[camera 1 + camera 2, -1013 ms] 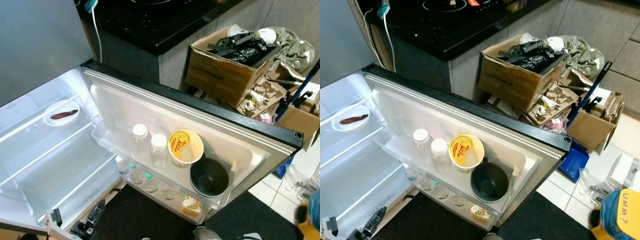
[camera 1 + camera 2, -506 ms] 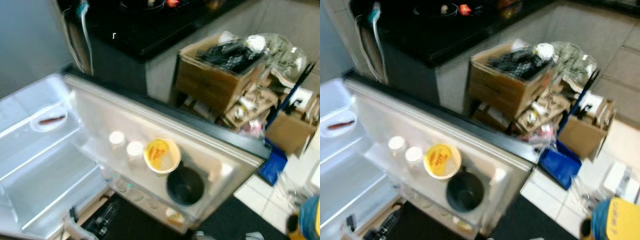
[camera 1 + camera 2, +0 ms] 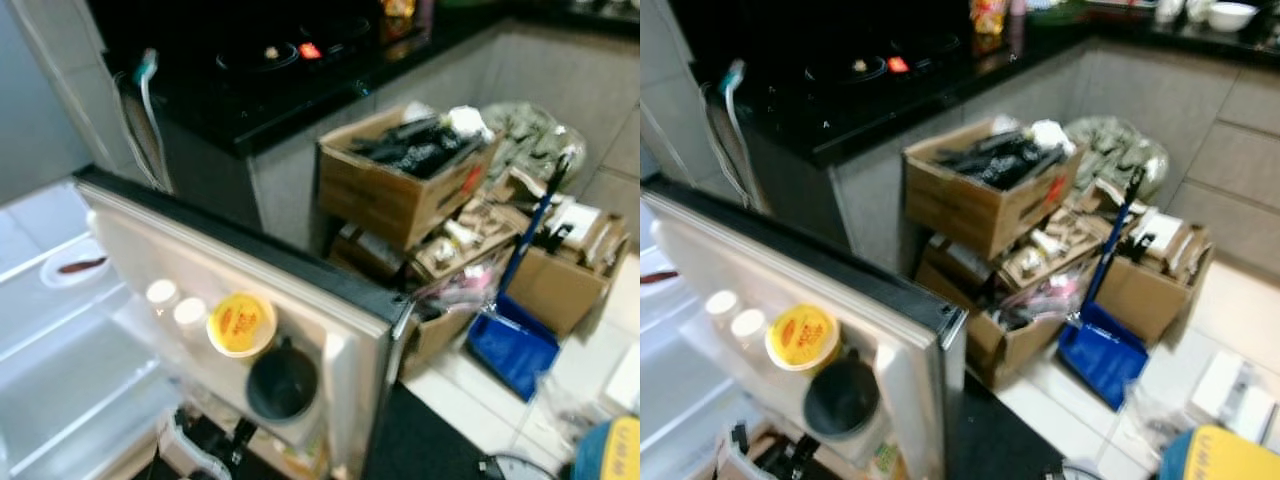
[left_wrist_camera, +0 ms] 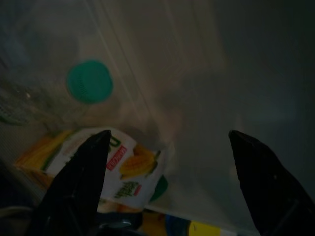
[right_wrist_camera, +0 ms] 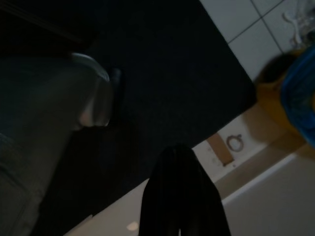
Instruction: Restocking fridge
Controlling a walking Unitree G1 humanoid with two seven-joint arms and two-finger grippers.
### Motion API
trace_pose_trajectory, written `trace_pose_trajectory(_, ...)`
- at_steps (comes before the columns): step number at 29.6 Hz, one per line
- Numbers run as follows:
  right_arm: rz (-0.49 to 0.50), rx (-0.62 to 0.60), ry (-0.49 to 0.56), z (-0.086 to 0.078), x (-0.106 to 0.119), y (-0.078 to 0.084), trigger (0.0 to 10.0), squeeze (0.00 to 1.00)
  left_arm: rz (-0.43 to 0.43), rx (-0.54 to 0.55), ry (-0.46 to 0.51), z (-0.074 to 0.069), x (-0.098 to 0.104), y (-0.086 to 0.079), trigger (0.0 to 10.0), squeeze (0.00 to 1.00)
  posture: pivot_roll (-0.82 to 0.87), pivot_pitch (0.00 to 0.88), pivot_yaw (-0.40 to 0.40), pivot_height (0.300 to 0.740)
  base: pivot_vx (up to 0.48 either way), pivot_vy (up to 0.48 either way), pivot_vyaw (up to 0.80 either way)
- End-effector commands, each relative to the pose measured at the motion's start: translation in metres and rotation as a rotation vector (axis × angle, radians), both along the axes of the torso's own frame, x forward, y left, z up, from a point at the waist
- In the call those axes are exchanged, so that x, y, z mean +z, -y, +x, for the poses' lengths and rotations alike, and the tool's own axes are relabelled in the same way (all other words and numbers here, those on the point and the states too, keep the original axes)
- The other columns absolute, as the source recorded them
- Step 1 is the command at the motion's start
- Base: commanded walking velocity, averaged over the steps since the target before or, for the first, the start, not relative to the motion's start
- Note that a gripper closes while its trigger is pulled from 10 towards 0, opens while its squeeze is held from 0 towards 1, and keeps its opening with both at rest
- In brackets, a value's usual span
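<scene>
So the fridge door (image 3: pixel 300 290) is hanging wide open, and its shelf carries two white-capped bottles (image 3: pixel 175 303), a yellow-lidded tub (image 3: pixel 240 324) and a dark bowl (image 3: pixel 282 384) at the outer end. Inside, a small plate (image 3: pixel 72 270) sits on a glass shelf. The left tool (image 4: pixel 167 162) is spread wide with nothing in it, parked low by the door's bottom bin near a green-capped bottle (image 4: pixel 89 81) and a corn packet (image 4: pixel 123 169). The right tool (image 5: pixel 182 196) looks pinched shut and empty, hanging over the dark floor mat (image 5: pixel 162 83). My guess is it's turning toward the boxes (image 3: pixel 980 195) for stock. Best to keep the door where it is and pick one item at a time.
</scene>
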State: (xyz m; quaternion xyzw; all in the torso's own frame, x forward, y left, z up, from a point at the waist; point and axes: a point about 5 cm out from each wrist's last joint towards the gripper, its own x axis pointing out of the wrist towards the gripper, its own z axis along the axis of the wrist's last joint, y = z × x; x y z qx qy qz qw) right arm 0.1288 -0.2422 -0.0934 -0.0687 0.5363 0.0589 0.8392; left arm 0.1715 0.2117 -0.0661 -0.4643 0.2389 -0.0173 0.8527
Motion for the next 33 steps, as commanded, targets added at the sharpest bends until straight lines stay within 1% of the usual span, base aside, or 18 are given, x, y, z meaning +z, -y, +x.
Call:
trace_pose_trajectory(1, -0.003, 0.002, -0.015, -0.003, -0.001, -0.001, 10.0, 0.00, 0.041, 0.002, -0.038, -0.004, -0.003, -0.004, 10.0, 0.00, -0.06, 0.004, 0.008, 0.740, 0.000, 0.000, 0.00)
trace_pose_trajectory(2, -0.007, 0.003, -0.013, -0.001, -0.001, 0.000, 10.0, 0.00, 0.058, 0.010, -0.054, -0.004, -0.003, -0.005, 10.0, 0.00, -0.06, 0.000, 0.009, 0.740, 0.000, 0.000, 0.00)
trace_pose_trajectory(3, -0.007, 0.003, -0.013, -0.001, -0.001, 0.000, 10.0, 0.00, 0.058, 0.010, -0.054, -0.004, -0.003, -0.005, 10.0, 0.00, -0.06, 0.000, 0.009, 0.740, 0.000, 0.000, 0.00)
trace_pose_trajectory(4, -0.011, 0.004, -0.011, 0.000, 0.000, 0.001, 10.0, 0.00, 0.086, 0.015, -0.089, -0.006, -0.006, -0.006, 10.0, 0.00, -0.06, 0.000, 0.012, 0.740, 0.000, 0.000, 0.00)
trace_pose_trajectory(5, -0.011, 0.004, -0.011, 0.000, 0.000, 0.001, 10.0, 0.00, 0.086, 0.015, -0.089, -0.006, -0.006, -0.006, 10.0, 0.00, -0.06, 0.000, 0.012, 0.740, 0.000, 0.000, 0.00)
trace_pose_trajectory(6, -0.017, 0.006, -0.010, 0.002, 0.000, 0.001, 10.0, 0.00, 0.117, 0.013, -0.133, -0.008, -0.008, -0.006, 10.0, 0.00, -0.06, 0.000, 0.015, 0.740, 0.000, 0.000, 0.00)
trace_pose_trajectory(7, -0.018, 0.006, -0.011, 0.002, 0.001, 0.001, 10.0, 0.00, 0.126, 0.010, -0.148, -0.009, -0.009, -0.006, 10.0, 0.00, -0.06, 0.000, 0.015, 0.740, 0.000, 0.000, 0.00)
trace_pose_trajectory(12, -0.022, 0.013, -0.012, 0.003, 0.001, 0.001, 10.0, 0.00, 0.139, -0.004, -0.159, -0.006, -0.010, -0.001, 10.0, 0.00, -0.06, 0.000, 0.016, 0.740, -0.236, 0.000, 0.00)
trace_pose_trajectory(18, -0.035, 0.029, -0.010, 0.006, 0.001, 0.001, 10.0, 0.00, 0.163, -0.052, -0.168, -0.002, -0.011, 0.008, 10.0, 0.00, -0.06, 0.000, 0.014, 0.740, -0.361, 0.000, 0.00)
trace_pose_trajectory(21, -0.038, 0.033, -0.011, 0.006, 0.002, 0.001, 10.0, 0.00, 0.164, -0.052, -0.171, -0.002, -0.011, 0.009, 10.0, 0.00, -0.06, 0.000, 0.014, 0.740, -0.409, 0.000, 0.00)
trace_pose_trajectory(23, -0.068, 0.047, -0.006, 0.008, 0.002, 0.001, 10.0, 0.00, 0.172, -0.067, -0.181, -0.005, -0.013, 0.010, 10.0, 0.00, -0.06, 0.000, 0.018, 0.740, -0.439, 0.000, 0.00)
trace_pose_trajectory(31, -0.050, 0.052, 0.008, 0.013, 0.003, -0.002, 10.0, 0.00, 0.186, -0.078, -0.191, -0.008, -0.014, 0.009, 10.0, 0.00, -0.06, 0.000, 0.019, 0.740, -0.436, 0.000, 0.00)
trace_pose_trajectory(33, -0.050, 0.062, 0.007, 0.014, 0.003, -0.003, 10.0, 0.00, 0.187, -0.077, -0.193, -0.008, -0.014, 0.009, 10.0, 0.00, -0.06, 0.000, 0.019, 0.740, -0.420, 0.000, 0.76)
